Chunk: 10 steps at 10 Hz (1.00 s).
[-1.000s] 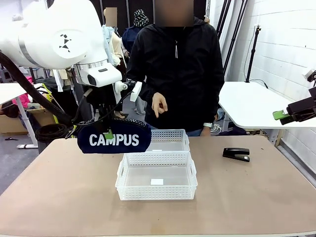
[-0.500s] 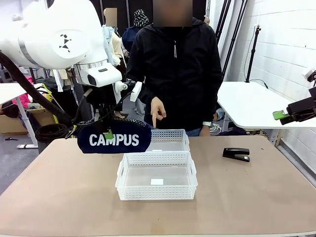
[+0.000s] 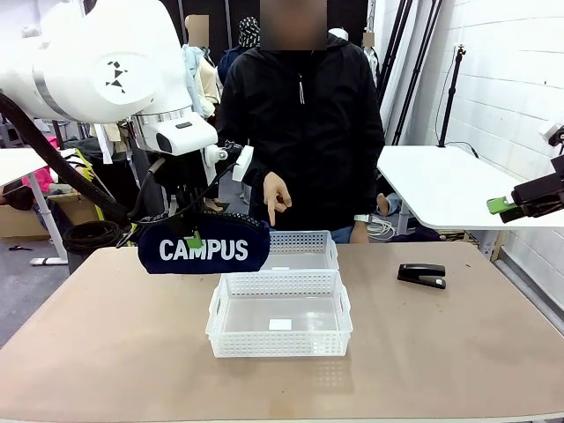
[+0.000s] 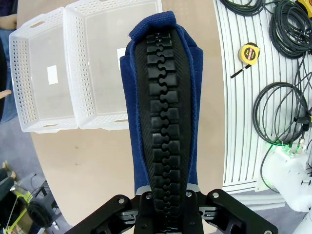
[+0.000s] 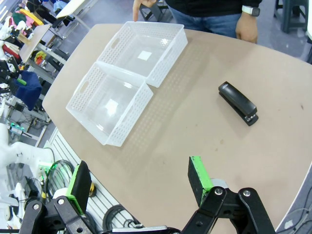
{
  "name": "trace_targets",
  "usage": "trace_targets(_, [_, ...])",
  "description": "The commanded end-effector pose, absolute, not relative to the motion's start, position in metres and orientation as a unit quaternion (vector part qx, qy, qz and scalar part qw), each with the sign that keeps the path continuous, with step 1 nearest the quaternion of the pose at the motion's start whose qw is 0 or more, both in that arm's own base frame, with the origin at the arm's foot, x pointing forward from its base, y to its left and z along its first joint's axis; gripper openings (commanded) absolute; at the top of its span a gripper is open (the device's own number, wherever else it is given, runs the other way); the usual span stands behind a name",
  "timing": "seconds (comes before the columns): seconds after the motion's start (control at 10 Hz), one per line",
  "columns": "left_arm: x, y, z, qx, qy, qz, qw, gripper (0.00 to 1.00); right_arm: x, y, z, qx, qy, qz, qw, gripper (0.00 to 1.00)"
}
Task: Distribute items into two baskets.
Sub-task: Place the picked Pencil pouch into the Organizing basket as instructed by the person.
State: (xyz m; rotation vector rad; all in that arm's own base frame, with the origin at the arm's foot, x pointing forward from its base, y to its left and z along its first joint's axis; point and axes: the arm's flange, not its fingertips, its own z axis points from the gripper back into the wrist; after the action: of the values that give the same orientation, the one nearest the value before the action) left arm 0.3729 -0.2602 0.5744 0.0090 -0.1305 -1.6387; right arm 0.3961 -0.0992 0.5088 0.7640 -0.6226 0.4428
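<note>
My left gripper [image 3: 196, 233] is shut on the navy-blue pouch [image 3: 204, 248] with white "CAMPUS" lettering, holding it in the air just left of the two baskets. In the left wrist view the pouch [image 4: 163, 107] hangs lengthwise from my left gripper [image 4: 163, 197], its black zipper facing the camera and its far end by a basket corner [image 4: 109, 53]. The near basket [image 3: 280, 315] and the far basket [image 3: 301, 250] sit side by side, both empty. The black stapler [image 3: 421, 275] lies on the table to their right. My right gripper [image 5: 139, 180] hangs open, high up at the right end of the table, to the right of the stapler [image 5: 238, 103].
A person stands at the far side, one hand [image 3: 275, 196] pointing a finger down above the far basket, the other hand [image 5: 247, 22] at the table edge. A white side table [image 3: 449, 189] stands back right. Cables and a tape measure [image 4: 249, 52] lie on the white slatted platform beside the table.
The person has shifted slightly left and the pointing finger is still turned downward. Neither arm nor the pouch has moved.
</note>
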Motion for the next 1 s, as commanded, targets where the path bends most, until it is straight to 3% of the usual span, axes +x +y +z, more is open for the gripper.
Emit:
trace_targets(0.0, [0.3712, -0.2586, 0.5774, 0.006, -0.061, -0.73, 0.681, 0.0, 0.3958, -0.0987, 0.5075, 0.365, -0.296, 0.211, 0.857, 1.0])
trace_targets(0.9, [0.3712, -0.2586, 0.5774, 0.006, -0.061, -0.73, 0.681, 0.0, 0.3958, -0.0987, 0.5075, 0.365, -0.296, 0.211, 0.857, 1.0])
